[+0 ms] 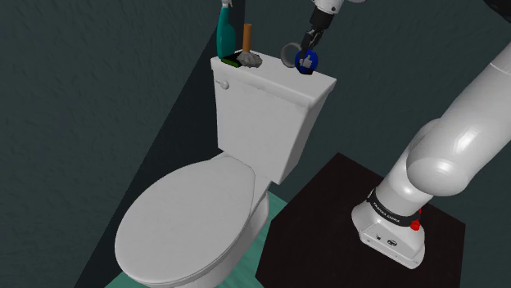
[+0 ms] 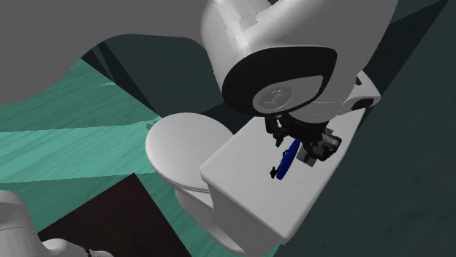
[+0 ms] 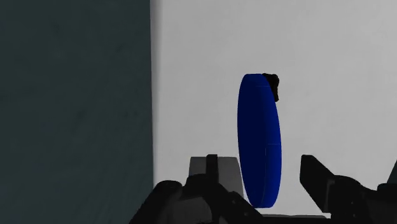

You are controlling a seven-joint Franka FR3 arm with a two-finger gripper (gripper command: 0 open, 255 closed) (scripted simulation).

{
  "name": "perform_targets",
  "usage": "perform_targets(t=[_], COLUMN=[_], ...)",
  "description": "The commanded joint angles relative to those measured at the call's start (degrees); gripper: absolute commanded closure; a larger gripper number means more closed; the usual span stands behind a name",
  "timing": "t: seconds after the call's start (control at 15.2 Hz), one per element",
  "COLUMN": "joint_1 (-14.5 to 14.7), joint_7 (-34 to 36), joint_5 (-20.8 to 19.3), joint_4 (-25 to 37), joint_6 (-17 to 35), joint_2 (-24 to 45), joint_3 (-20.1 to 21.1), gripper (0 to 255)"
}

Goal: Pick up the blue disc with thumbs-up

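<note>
The blue disc (image 1: 308, 60) sits on the lid of the toilet tank (image 1: 270, 78), towards the right end in the shoulder view and near the lid's far edge. It is well apart from the teal bottle (image 1: 226, 33) and the orange-handled brush (image 1: 247, 37) crowded at the left end. A grey ring (image 1: 288, 54) lies just beside it on the left. The disc stands on its edge rather than lying flat, so its two broad faces are the natural surfaces to squeeze, and the arm has the tool (image 1: 309, 47) lined up accordingly, coming down from above with one finger on each face. In the wrist view the disc (image 3: 259, 140) is seen edge-on and runs straight away from the tool (image 3: 259, 164). The fingers stand apart: the right one shows a clear gap to the disc, while the left one looks very close, though I cannot tell whether it touches. I judge the grasp prepared but not closed, so the disc is not yet held. A small black lump (image 3: 271, 86) sticks out at the disc's far rim. The second exterior view shows the tool (image 2: 294, 143) over the lid, with the disc (image 2: 291, 159) tilted beneath it.
</note>
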Motion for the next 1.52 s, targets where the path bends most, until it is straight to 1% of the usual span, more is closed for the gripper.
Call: perform_targets(t=[0.0,0.53,1.45], joint_1=[0.0,0.1,0.1], joint_7=[0.0,0.1,1.3], joint_5=[0.1,0.0,-0.5], joint_4=[-0.1,-0.2,10.6], joint_6=[0.1,0.1,-10.6], joint_2=[0.1,0.0,0.0], joint_3=[0.0,0.1,0.2], gripper=[255,255,255])
